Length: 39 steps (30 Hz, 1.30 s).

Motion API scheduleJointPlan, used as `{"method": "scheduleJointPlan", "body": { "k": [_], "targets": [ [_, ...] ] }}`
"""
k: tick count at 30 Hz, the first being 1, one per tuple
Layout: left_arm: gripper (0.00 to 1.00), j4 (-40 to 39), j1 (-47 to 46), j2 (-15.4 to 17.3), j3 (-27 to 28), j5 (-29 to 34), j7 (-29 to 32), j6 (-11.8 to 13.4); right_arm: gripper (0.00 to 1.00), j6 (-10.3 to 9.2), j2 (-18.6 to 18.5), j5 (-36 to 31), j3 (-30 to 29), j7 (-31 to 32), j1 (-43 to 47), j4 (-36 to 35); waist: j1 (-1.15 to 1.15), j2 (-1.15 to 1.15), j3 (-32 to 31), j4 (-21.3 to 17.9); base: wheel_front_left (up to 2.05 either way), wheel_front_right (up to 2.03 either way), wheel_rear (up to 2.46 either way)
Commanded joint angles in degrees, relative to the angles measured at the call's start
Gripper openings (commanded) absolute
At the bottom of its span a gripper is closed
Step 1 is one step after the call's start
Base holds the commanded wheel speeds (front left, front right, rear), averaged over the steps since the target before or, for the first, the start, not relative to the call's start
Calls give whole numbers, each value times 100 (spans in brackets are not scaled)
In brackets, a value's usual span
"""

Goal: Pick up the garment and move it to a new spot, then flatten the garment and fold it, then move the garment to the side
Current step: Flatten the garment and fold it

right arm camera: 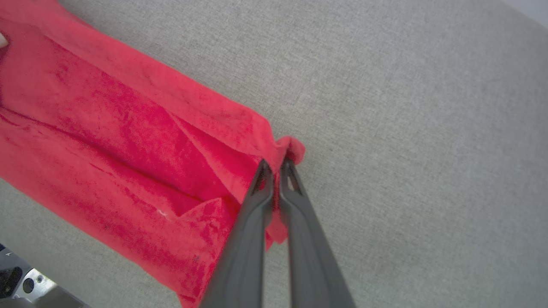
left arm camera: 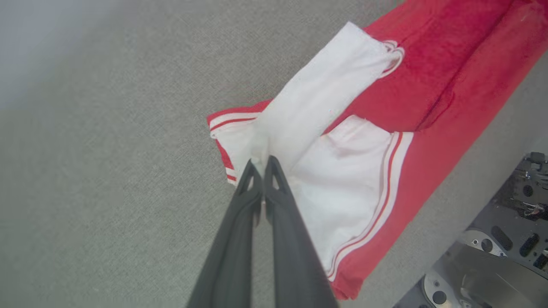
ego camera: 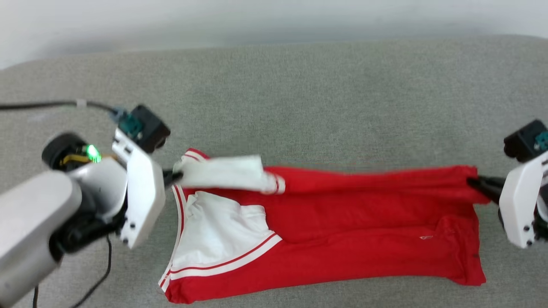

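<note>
The red jersey shirt with white striped-trim sleeves lies stretched mid-way across the grey fabric surface, apparently mid-fold, with the left gripper clenched on its white sleeve end and the right gripper pinching its hem corner; further folds and the move aside likely remain.

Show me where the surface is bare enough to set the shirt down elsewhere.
The widest bare patch of the grey surface lies beyond the garment, up to the pale wall. Nearer, a thin strip runs along its near edge. The ends are crowded: the left hand and a black cable at one, the right hand at the other.
</note>
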Motion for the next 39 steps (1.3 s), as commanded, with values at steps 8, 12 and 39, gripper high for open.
{"method": "scheduleJointPlan", "body": {
  "k": [8, 12, 39],
  "targets": [
    [0, -485, 1189, 313, -323, -257, -506, 442, 0, -3, 32, 198, -34, -388, 944, 37, 1, 0, -251, 22, 0, 0, 0],
    [0, -445, 1692, 274, -465, -348, -730, 579, 0, -2, 127, 121, 63, -420, 1252, 147, 1, 0, -240, 15, 0, 0, 0],
    [100, 318, 2650, -529, 525, 741, -4389, 2416, 100, -2, 211, 406, -1369, -1415, 1834, 306, 1, 0, -397, 25, 0, 0, 0]
  ]
}}
